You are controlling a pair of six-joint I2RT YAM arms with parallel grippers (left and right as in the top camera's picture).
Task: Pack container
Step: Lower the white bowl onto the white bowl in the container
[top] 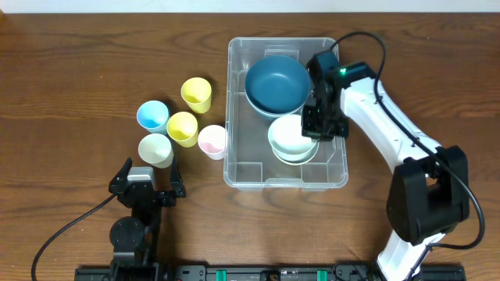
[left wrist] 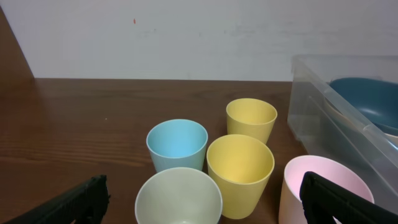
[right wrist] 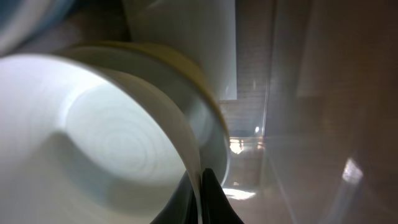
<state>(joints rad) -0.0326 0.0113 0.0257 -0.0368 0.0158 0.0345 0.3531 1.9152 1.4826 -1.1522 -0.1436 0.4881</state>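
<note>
- The left gripper (top: pixel 150 175) is held level, well above the near part of the dark wooden table (top: pixel 70 62); its jaws are standing wide apart and holding nothing; in the left wrist view only the black tips of its fingers (left wrist: pixel 78 202) are showing, the rest being cut off by the bottom of the frame.
- Just beyond it five smooth plastic tumblers are standing upright and close together: a pale green cup (top: pixel 155 149), a pink cup (top: pixel 212 141) just beside the bin's wall, a yellow cup (top: pixel 182 128), a light blue cup (top: pixel 152 115) and a second yellow cup (top: pixel 196 94) farthest back; the green and pink ones are being cropped in the left wrist view.
- The container (top: pixel 248 160), a large clear rectangular plastic bin with rounded corners, is sitting mid-table to the right of the cups; the wood grain is showing through its base.
- The right gripper (top: pixel 316 126) is reaching down inside the bin, its jaws closed tight on the thin rim of a glossy pale white round bowl (top: pixel 289 134); this bowl is nesting in another pale bowl, mostly hidden; the right wrist view is blurred and very close.
- Behind these a matte dark blue round bowl (top: pixel 277 84) is lying in the bin's far end, partly covered by the arm.
- A plain white wall (left wrist: pixel 186 37) is rising behind the table.
</note>
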